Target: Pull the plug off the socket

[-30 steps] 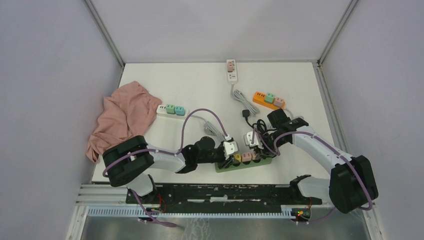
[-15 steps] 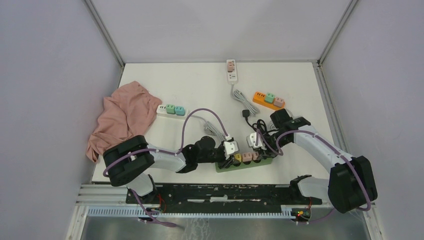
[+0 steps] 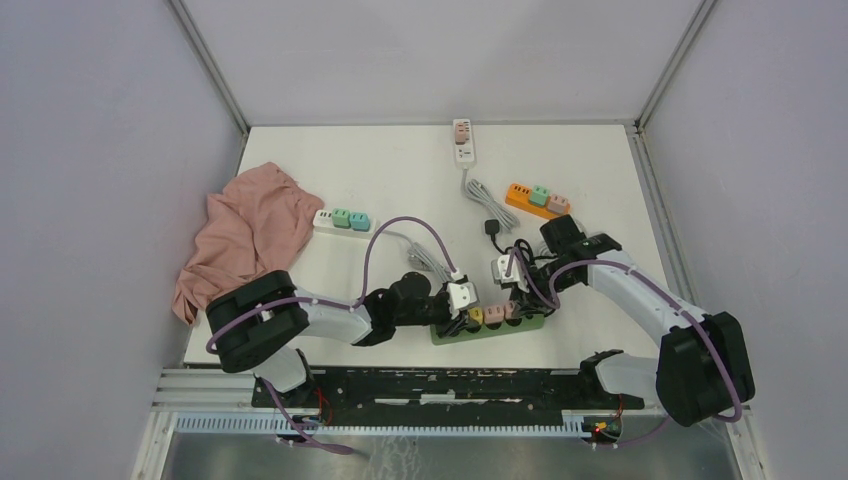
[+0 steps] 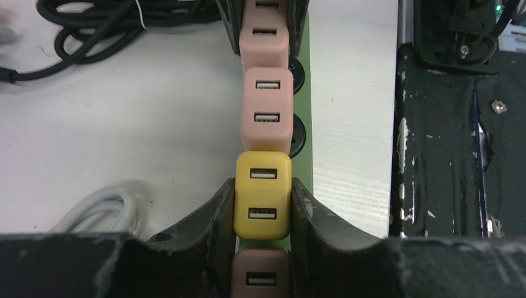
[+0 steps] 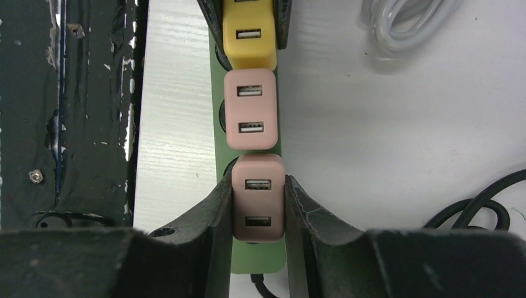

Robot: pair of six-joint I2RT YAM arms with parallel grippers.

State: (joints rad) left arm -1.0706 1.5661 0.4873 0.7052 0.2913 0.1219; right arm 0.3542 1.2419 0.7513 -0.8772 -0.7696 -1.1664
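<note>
A green socket strip lies by the table's near edge with a yellow plug and two pink plugs in a row on it. My left gripper is shut on the yellow plug, one finger on each side. My right gripper is shut on the end pink plug, near the strip's cable end. The middle pink plug stands free between the two grips. A further brownish plug sits under my left fingers.
A black cable coil and a white cable lie just behind the strip. Farther back are an orange strip, a white strip, another white strip with green plugs and a pink cloth. The black rail borders the near edge.
My right wrist has shifted slightly toward the back. Both grips, the plugs and the green strip look the same as before.
</note>
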